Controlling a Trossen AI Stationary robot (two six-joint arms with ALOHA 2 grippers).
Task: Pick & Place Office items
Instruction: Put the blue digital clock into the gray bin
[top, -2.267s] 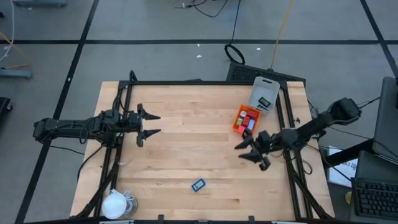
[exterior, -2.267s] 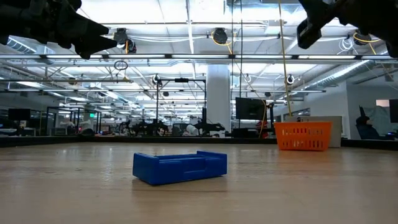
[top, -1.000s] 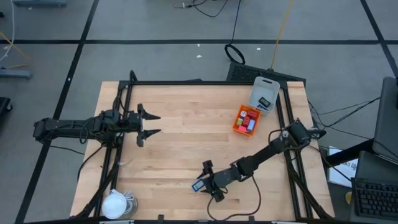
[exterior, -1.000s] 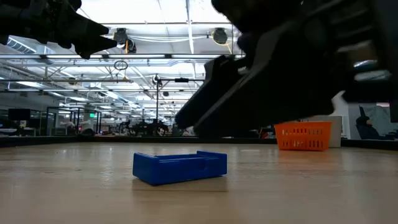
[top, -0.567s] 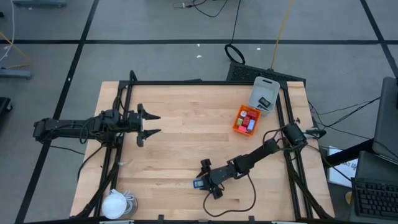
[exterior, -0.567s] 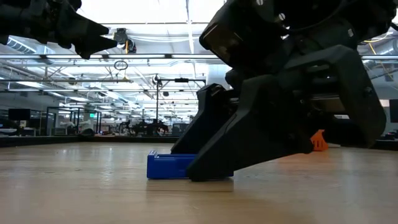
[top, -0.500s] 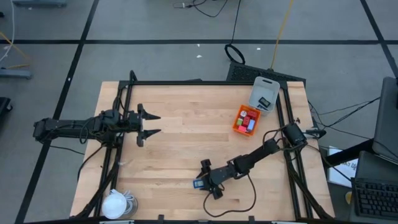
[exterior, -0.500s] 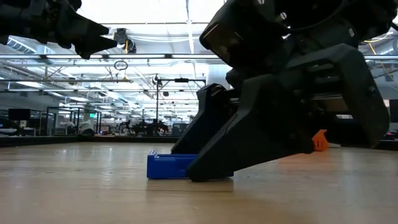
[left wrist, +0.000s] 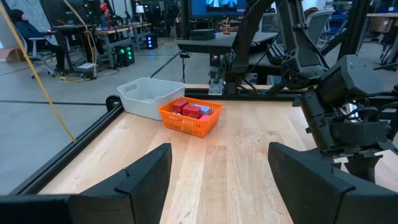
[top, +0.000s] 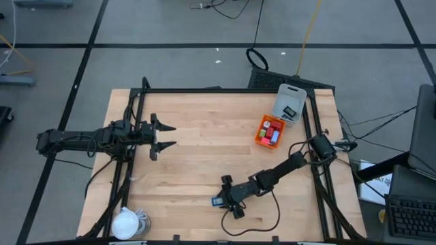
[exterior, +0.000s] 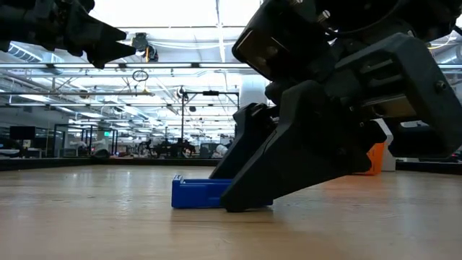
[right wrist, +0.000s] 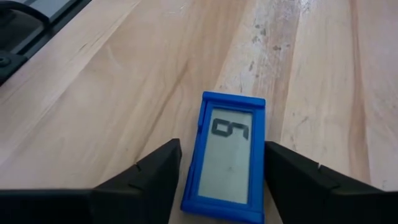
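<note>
A blue flat rectangle with a grey display (right wrist: 229,155) lies flat on the wood near the table's near edge (top: 216,201). My right gripper (top: 230,197) is open and down at the table, pointing toward the table's left. One finger stands along each long side of the rectangle (right wrist: 222,146). In the low view the near finger (exterior: 289,159) hides the right part of the blue piece (exterior: 198,193). Red, pink and blue pieces fill the orange basket (top: 270,130). My left gripper (top: 167,136) is open and raised over the table's left part. My right gripper has a finger (right wrist: 149,177) beside one long edge of the blue rectangle (right wrist: 194,155) and the other finger (right wrist: 305,177) beside the opposite long edge. It comes in low from the table's right. I cannot tell whether either finger touches. The rectangle lies flat on the table.
The orange basket (left wrist: 190,117) sits toward the far right, with a white bin (top: 289,103) just behind it. A white round lump with a cord (top: 126,223) lies at the near left corner. Black frame rails run along the table's sides. Bare wood fills the middle.
My right gripper came down from over the table's right side until its fingertips reached the table on either side of the blue rectangle, and has since stayed nearly still. The rectangle has shifted a little on the wood.
</note>
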